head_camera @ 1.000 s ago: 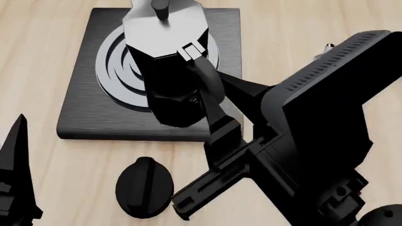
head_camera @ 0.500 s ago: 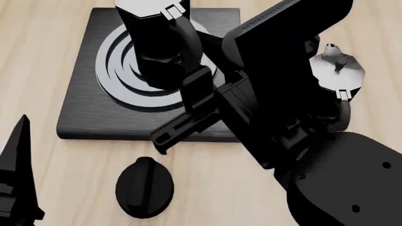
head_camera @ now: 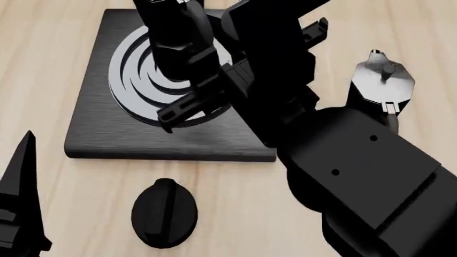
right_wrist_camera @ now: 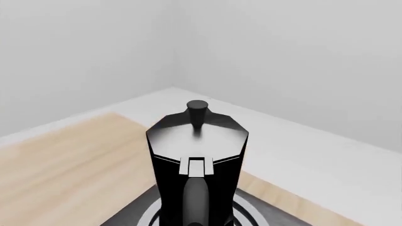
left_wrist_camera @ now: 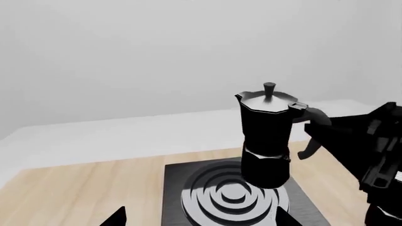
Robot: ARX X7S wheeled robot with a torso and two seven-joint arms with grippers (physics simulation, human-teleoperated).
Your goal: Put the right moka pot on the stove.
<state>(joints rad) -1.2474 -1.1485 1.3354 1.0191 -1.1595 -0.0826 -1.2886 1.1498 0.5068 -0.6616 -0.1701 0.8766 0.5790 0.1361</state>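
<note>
The left claw (head_camera: 18,203) appears at the lower left edge of the head view as a black pointed finger above the wooden bench (head_camera: 43,64); only part of it shows, so whether it is wide or narrow cannot be told. It is well apart from every pot.

The stove (head_camera: 96,120), a dark grey square slab with raised silver concentric rings, lies flat on the bench ahead of the left claw. A black oval knob (head_camera: 164,213) sits on the bench just in front of the stove's near edge, apart from it.

The right moka pot (left_wrist_camera: 267,136) hangs upright over the stove's rings. In the left wrist view its base sits over the right part of the rings (left_wrist_camera: 232,197); whether it touches them or clears them cannot be told. Its spout points away from the right arm, and its lid with knob is level. In the right wrist view the pot fills the centre, handle (right_wrist_camera: 196,197) facing the camera, with the rings visible below it on either side.

The right claw (head_camera: 214,75) reaches over the stove from the right and is closed on the pot's curved handle; the black arm behind it hides much of the stove's right half in the head view.

A second moka pot (head_camera: 382,80) stands upright on the bench to the right of the stove, well apart from it, partly hidden by the right arm
</note>
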